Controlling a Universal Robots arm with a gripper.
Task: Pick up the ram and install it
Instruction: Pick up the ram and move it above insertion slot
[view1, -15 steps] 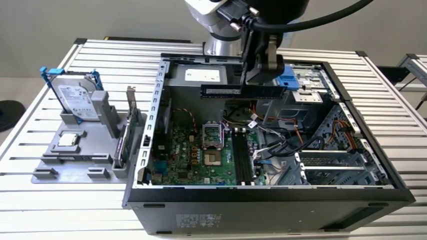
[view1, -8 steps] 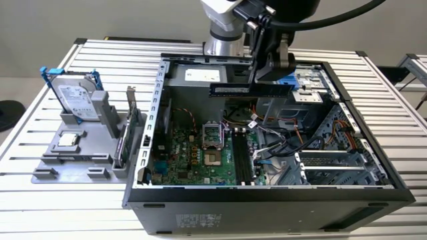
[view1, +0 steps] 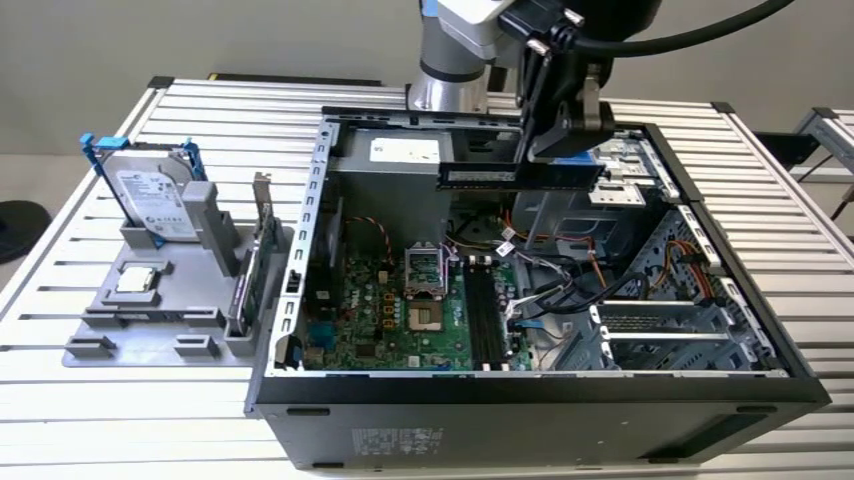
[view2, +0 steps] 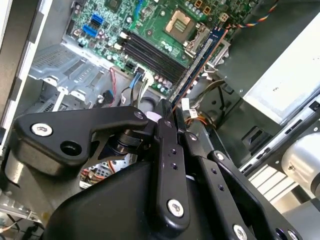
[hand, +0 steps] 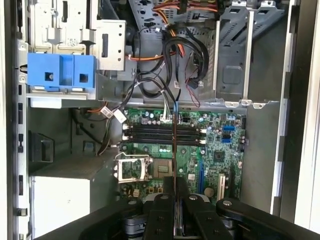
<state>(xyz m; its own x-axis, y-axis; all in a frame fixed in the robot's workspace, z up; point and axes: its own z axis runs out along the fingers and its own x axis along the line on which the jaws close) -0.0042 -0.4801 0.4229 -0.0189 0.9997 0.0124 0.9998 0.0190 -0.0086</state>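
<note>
The fingers (view2: 169, 150) are clamped on the ram (view1: 481, 177), pinching it near its middle so that the stick juts out on both sides of the gripper (view1: 561, 160). From where the exterior view looks, the ram hangs level in the air over the far part of the open case (view1: 534, 385), clear of everything inside. In the second wrist view the ram (view2: 200, 60) runs out from the gripper (view2: 167, 112) toward the motherboard (view2: 165, 30), with its blue-green board edge showing. In the first wrist view the ram (hand: 174, 145) is edge-on (just a thin dark line), crossing over the slots (hand: 162, 132) below it without touching them. The slots (view1: 483, 315) sit just beside the socket (view1: 420, 275) on the motherboard (view1: 387, 320). Cables (hand: 170, 65) tangle over the board's far side, near a blue bracket (hand: 60, 72). Outside the case, toward the exterior view's left, a hard drive (view1: 150, 195) and a card (view1: 258, 250) stand upright in a grey stand (view1: 134, 310) on the slatted table (view1: 787, 230).
</note>
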